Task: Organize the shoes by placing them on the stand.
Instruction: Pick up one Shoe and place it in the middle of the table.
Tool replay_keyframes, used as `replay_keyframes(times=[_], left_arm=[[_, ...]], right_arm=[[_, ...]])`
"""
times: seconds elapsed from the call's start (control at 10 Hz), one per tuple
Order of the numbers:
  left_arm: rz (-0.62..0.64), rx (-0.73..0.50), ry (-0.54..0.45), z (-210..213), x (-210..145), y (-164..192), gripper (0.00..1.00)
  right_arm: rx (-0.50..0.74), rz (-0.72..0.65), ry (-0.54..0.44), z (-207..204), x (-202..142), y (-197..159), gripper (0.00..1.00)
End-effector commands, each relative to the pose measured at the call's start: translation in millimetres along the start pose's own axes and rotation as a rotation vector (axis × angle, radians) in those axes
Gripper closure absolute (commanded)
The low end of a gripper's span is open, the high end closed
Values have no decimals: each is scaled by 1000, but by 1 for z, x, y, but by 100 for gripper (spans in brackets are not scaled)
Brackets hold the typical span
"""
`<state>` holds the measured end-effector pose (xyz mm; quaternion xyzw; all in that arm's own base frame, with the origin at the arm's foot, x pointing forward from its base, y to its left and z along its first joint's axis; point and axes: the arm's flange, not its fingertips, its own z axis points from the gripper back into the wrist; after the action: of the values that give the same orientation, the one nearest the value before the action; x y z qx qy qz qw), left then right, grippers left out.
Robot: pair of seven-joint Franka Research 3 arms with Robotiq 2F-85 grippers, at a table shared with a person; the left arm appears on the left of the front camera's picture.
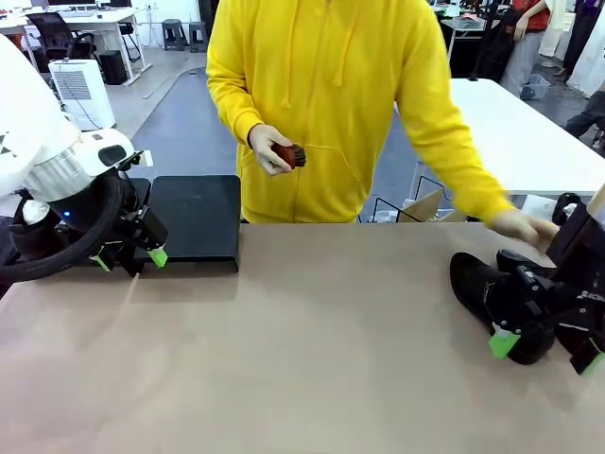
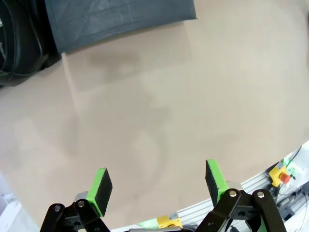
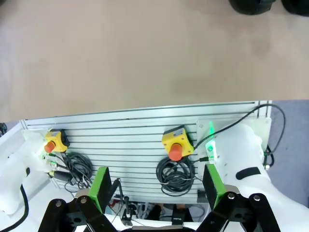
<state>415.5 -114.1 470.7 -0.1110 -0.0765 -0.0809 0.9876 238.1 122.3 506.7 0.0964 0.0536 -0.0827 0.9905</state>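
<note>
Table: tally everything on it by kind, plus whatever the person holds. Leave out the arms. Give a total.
Black shoes: 2, cut off at the top edge of the right wrist view
Black stand: 1
Brown brush, in the person's hand: 1
Total: 4

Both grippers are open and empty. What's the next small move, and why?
Probably swing the right gripper toward the nearest shoe once the person's hand is clear. Its jaws are open and empty, that shoe lies right beside it, the hand reaches in just behind it, and the stand shows a bare panel.
</note>
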Motion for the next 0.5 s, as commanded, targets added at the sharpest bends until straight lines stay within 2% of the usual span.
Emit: replay_keyframes(times=[0.0,0.1,0.2,0.3,0.4], left_arm=[[-9,-10,-2,2,-1,-4,0],[-9,-10,-2,2,-1,-4,0],[-9,-10,-2,2,-1,-4,0],[-9,-10,-2,2,-1,-4,0],[-9,-10,-2,2,-1,-4,0]], right_arm=[[18,12,2,2,0,0,0],[0,0,0,0,0,0,0],[-91,164,-123,-11,13,9,0],[-204,238,-186,-2,36,2,0],[-237,284,-184,13,58,-14,0]])
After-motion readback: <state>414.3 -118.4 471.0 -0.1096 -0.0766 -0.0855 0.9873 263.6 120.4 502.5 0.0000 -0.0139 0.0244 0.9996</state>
